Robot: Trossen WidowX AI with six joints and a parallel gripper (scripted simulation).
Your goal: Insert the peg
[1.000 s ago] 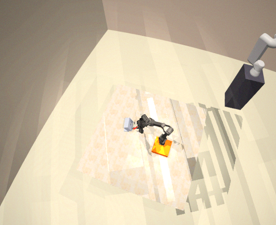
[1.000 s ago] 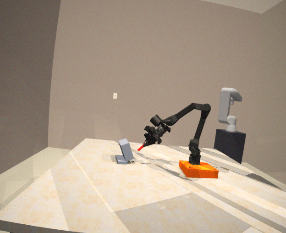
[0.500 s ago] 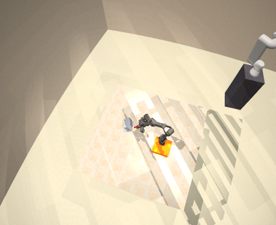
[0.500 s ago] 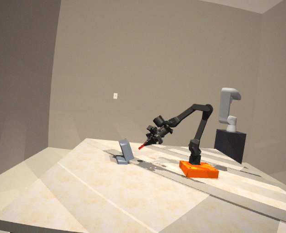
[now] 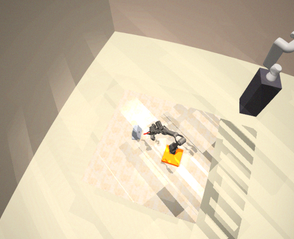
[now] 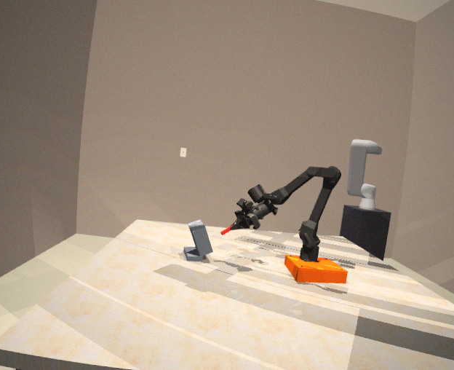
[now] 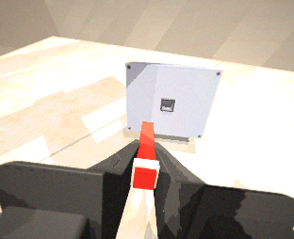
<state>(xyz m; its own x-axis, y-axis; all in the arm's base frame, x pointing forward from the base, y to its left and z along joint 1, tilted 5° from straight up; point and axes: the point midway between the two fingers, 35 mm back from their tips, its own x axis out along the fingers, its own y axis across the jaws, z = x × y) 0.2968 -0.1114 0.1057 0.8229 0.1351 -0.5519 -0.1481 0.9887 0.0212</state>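
Note:
My gripper [image 5: 150, 131] [image 6: 232, 227] [image 7: 146, 145] is shut on the red peg [image 5: 145, 133] [image 6: 225, 231] [image 7: 147, 132]. The peg's near end is square with a white rim in the wrist view; its free end points forward and slants down, in the air above the table. The grey-blue sloped panel [image 5: 135, 134] [image 6: 201, 237] [image 7: 186, 85] stands ahead, apart from the peg. Its square hole [image 5: 139, 131] [image 7: 167, 104] lies up and right of the peg's free end in the wrist view. In the exterior view the hole is hidden.
The arm's orange base [image 5: 172, 156] [image 6: 319, 272] sits on the table [image 5: 111, 164] [image 6: 148, 314] behind the gripper. A black pedestal [image 5: 260, 93] [image 6: 364, 229] with a white arm [image 5: 277, 50] [image 6: 356, 167] stands farther off. Light and shadow bands cross the table.

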